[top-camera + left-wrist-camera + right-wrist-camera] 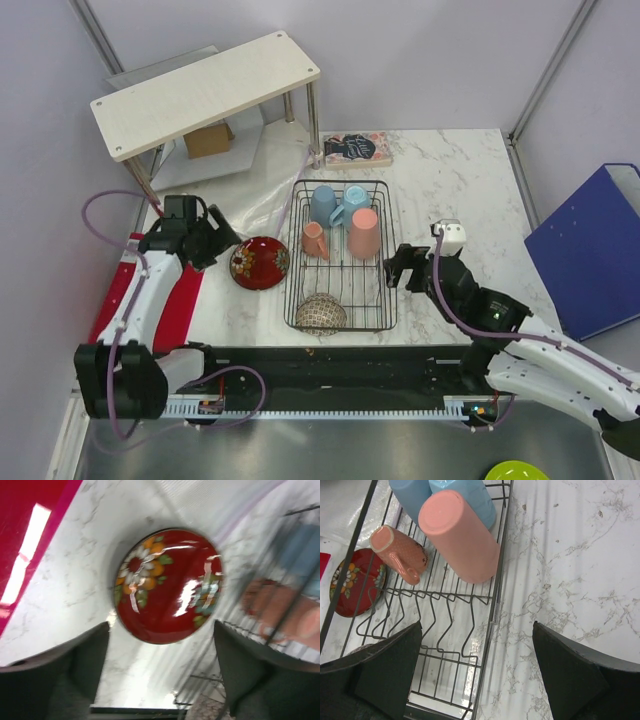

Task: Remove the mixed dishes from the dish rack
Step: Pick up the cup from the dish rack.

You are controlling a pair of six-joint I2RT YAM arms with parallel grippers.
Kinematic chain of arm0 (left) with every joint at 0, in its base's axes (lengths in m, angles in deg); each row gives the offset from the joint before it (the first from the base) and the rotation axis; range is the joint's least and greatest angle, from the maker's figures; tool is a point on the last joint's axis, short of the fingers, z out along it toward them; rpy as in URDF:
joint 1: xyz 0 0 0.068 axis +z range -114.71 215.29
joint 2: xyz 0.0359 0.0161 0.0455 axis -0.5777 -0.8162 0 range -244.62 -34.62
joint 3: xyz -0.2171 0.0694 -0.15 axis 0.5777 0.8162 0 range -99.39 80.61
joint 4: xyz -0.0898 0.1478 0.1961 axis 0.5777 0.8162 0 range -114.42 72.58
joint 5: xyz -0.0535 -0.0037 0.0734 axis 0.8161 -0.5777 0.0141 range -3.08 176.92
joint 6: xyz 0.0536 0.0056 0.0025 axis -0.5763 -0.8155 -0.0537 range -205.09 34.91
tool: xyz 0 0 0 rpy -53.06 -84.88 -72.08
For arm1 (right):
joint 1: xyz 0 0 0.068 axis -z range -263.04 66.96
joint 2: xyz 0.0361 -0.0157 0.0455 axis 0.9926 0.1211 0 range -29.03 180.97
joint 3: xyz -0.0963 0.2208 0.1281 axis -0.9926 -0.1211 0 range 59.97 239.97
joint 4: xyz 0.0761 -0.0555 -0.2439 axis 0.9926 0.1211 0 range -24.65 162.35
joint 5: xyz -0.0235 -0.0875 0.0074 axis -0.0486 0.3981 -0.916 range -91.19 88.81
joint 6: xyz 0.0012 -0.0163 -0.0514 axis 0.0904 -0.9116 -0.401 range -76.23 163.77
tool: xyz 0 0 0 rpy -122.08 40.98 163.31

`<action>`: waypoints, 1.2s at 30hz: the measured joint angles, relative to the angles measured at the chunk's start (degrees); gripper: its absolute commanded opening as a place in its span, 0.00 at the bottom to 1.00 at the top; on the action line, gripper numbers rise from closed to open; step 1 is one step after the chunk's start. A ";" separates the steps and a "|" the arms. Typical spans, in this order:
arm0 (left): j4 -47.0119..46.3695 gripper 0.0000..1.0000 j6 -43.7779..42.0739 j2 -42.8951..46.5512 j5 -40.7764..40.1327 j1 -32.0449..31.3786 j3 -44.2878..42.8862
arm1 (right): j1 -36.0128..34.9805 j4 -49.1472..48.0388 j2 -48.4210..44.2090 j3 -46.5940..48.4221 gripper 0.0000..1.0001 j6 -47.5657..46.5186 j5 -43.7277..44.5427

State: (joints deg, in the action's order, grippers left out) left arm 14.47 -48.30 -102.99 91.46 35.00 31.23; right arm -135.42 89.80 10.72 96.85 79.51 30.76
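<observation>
**Beside dish rack (366, 296): hovering over dark red plate (260, 263)**

Holding left gripper (160, 680) spread wide, empty, above plate lying flat on table (450, 200) just left of rack. Hanging right gripper (477, 675) equally spread, gripping nothing, over rack's right rim. Seeing light blue mugs (323, 206) (353, 204), salmon-pink tumbler (364, 234), salmon-pink mug (315, 241) far inside, speckled bowl (321, 313) near. Finding book's (356, 148) lettering unreadably small.

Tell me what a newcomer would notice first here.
The flowered dark red plate lies on the table just left of the dish rack, with the open left gripper pointing at it. Inside the rack, two light blue mugs are at the far end, a pink tumbler and pink mug mid-rack, and a speckled bowl nearest the arms.
</observation>
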 measured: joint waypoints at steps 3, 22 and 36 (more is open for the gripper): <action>-0.17 0.99 -1.07 7.67 0.11 -1.70 -1.64 | 0.00 -0.04 2.32 0.17 0.98 -0.63 -0.26; -6.01 0.99 -3.48 31.15 11.13 -11.41 9.18 | 0.00 -7.21 31.17 20.81 0.98 -12.55 0.46; -7.28 1.00 -5.14 32.35 10.58 -16.13 10.56 | 0.98 -7.06 43.67 27.36 0.98 -17.11 6.75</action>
State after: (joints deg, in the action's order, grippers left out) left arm 7.20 -53.43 -70.65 102.04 18.87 41.78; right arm -134.44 82.74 54.39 124.21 62.40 37.51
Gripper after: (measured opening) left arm 0.993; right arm 0.982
